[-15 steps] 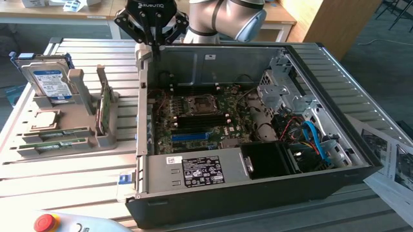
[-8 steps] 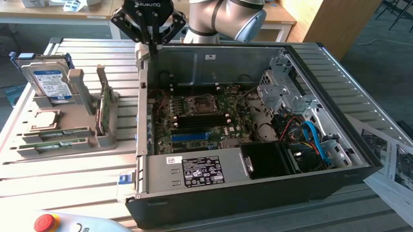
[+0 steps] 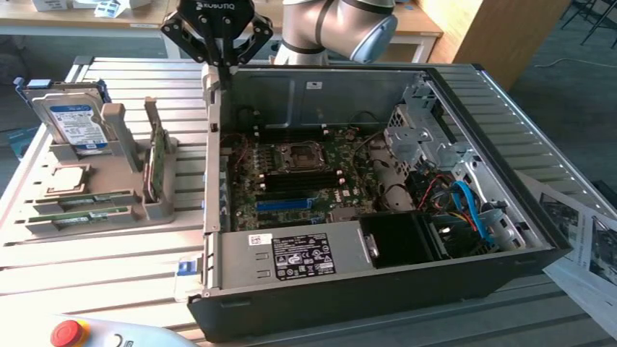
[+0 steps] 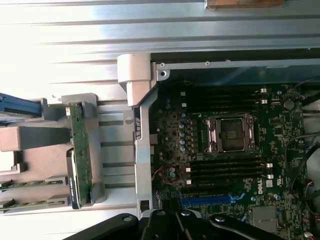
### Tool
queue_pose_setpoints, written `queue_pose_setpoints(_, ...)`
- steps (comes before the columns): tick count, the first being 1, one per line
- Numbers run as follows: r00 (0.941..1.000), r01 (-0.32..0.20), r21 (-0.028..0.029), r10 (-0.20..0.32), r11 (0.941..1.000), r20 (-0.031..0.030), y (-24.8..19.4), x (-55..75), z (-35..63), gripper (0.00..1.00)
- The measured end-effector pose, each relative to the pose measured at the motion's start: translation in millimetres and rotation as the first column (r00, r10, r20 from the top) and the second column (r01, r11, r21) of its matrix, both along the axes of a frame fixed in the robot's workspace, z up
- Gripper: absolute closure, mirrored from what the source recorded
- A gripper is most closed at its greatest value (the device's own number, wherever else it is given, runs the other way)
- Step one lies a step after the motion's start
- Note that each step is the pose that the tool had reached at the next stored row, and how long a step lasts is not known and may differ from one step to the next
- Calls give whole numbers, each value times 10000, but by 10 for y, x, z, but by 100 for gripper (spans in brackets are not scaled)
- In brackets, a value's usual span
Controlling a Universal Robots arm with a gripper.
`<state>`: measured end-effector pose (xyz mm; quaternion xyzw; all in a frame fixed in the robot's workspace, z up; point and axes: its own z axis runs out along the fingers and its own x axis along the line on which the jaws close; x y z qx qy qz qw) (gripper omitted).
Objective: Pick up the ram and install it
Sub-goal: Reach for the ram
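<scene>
Two ram sticks stand on edge, one beside the other, in the low front part of a grey holder at the exterior view's left; in the wrist view the ram is thin, green and long. My gripper hangs high over the far corner of the open computer case, shut with nothing between its fingers, well apart from the ram. In the wrist view the gripper shows as black linkages. The motherboard lies in the case with black memory slots next to the processor socket.
A taller green card stands on edge in the holder, a hard drive is propped behind it, and a processor chip lies flat. A blue slot lies on the motherboard. The case's wall separates holder and board. A red stop button sits in front.
</scene>
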<state>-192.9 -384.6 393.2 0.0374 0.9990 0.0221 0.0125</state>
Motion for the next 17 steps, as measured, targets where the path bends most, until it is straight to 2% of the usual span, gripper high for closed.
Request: queue_pose_setpoints(17, 10000, 0, -1, 0, 10000, -1, 32, -181, 1, 90)
